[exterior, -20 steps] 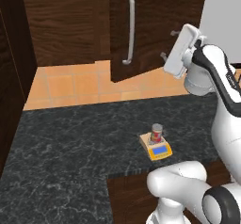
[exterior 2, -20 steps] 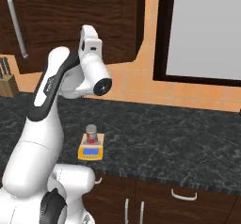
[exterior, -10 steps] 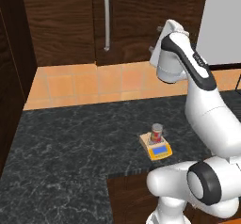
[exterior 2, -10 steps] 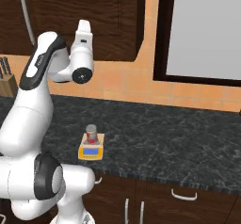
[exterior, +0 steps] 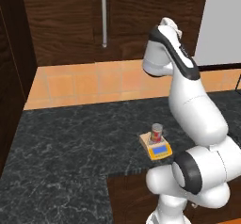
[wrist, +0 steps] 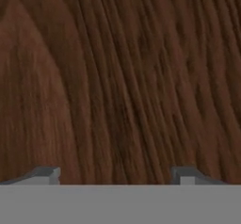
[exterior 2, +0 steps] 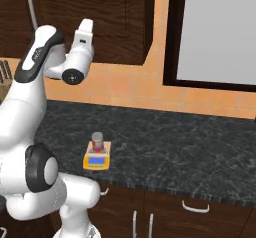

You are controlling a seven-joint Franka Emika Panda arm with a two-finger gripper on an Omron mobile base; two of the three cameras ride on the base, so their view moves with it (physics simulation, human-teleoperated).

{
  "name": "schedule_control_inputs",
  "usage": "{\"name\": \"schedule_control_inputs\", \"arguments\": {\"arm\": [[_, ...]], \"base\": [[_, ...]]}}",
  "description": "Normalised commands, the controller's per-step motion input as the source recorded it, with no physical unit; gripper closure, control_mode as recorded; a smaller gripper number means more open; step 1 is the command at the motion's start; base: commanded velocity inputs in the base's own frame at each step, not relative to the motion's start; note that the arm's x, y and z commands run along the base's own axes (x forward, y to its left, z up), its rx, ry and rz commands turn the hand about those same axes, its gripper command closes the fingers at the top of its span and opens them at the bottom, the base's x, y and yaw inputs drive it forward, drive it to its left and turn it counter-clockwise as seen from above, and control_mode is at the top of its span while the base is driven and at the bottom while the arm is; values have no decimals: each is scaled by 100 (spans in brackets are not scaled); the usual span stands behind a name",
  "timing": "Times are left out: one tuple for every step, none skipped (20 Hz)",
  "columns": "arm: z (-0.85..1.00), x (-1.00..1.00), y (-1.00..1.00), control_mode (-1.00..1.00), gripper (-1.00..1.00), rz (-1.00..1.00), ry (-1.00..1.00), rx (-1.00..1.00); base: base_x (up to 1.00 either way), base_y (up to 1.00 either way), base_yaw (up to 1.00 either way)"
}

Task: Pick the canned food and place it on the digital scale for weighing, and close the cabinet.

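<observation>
- The canned food (exterior: 156, 132) stands upright on the digital scale (exterior: 158, 149), on the table (exterior: 70, 143).
- My fingers (wrist: 47, 173) sit apart, empty, facing the cabinet (exterior: 70, 20) door.
- I judge the door stiff and light; push its flat face.

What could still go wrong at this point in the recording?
The gripper, jaws apart, is up against the cabinet door; pressing harder could strain the arm. On retracting, the elbow might swing low toward the canned food, which stands upright on the small digital scale and could tip.
</observation>
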Motion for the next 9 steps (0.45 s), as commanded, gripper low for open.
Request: {"name": "schedule_control_inputs", "arguments": {"arm": [[-36, 100, 0, -100, -100, -12, 0, -3], [-25, 96, 0, -100, -100, -12, 0, -1], [-18, 100, 0, -100, -100, -12, 0, 0], [-9, 100, 0, -100, -100, -12, 1, 0], [0, 97, -7, -100, -100, -9, 1, 0], [0, 87, -6, -100, -100, -7, 1, 0], [0, 89, -7, -100, -100, -7, 2, 0], [0, 82, -11, -100, -100, -6, 3, 0], [0, 81, -16, -100, -100, -5, 3, 0]], "base": [[0, 0, 0], [0, 0, 0], [0, 0, 0], [0, 0, 0], [0, 0, 0], [0, 0, 0], [0, 0, 0], [0, 0, 0], [0, 0, 0]]}}
